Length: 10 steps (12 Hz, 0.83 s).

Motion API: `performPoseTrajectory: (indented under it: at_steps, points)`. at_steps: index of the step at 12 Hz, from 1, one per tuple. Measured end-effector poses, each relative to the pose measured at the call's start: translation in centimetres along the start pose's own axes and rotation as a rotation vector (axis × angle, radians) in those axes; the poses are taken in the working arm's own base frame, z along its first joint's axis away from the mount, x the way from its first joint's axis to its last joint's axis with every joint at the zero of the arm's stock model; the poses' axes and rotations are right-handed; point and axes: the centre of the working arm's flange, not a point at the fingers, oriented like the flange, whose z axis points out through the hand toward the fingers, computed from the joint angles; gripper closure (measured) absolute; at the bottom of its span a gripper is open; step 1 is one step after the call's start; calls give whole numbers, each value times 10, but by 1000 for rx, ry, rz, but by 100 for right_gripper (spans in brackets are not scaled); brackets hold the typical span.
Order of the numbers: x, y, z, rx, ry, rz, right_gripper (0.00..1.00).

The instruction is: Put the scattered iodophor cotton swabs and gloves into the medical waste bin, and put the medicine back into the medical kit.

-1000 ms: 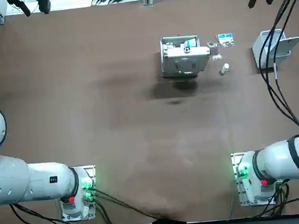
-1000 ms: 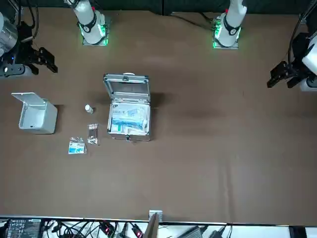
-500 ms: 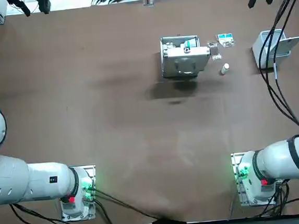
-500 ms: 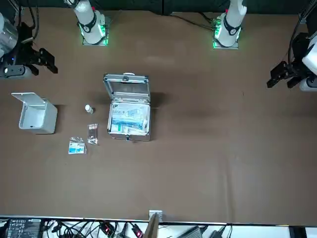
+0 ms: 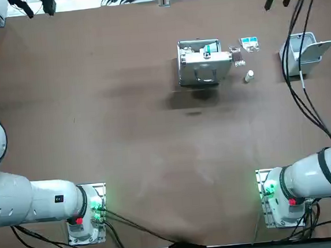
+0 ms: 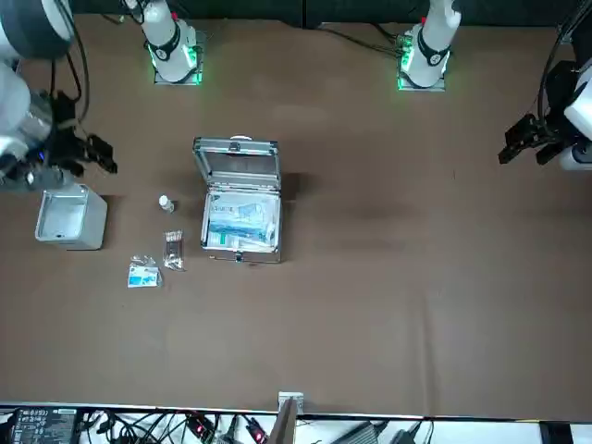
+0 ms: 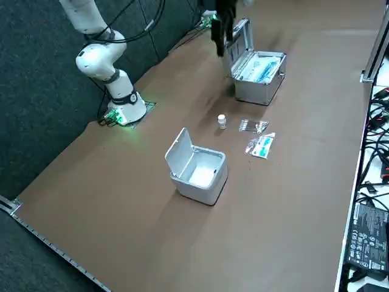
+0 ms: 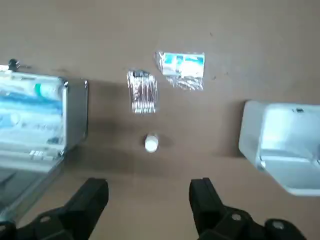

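Right wrist view shows your right fingers (image 8: pixel 92 197) spread, empty, over the desk (image 8: pixel 240 30); the medicine bottle (image 8: pixel 151 143) looks light, rigid, tippy, so pinch across its body.

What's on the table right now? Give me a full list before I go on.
medical kit: one, silver, lid open, far middle of the table, supplies inside
medicine bottle: one, white, upright between kit and bin
swab packet: one, clear with brown swabs, flat beside the kit, beyond the bottle
glove packet: one, blue and white, flat next to the swab packet
waste bin: one, white, lid open, to the robot's right of the loose items
table: one, brown
right gripper: one, black, open, holding nothing, raised above the table near the bin
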Motion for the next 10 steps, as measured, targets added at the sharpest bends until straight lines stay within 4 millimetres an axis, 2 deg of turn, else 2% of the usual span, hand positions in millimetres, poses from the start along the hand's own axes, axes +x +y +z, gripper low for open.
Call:
performPoseTrajectory:
  at_steps: [1,2,4,6,10]
  points:
    - [13,0,17,-1,2,-1,0]
    - [36,0,52,-4,4,-11,0]
    - [55,-1,85,-6,9,-57,0]
    - [70,-3,112,-8,15,-149,0]
    - [87,-11,148,-14,21,-368,2]
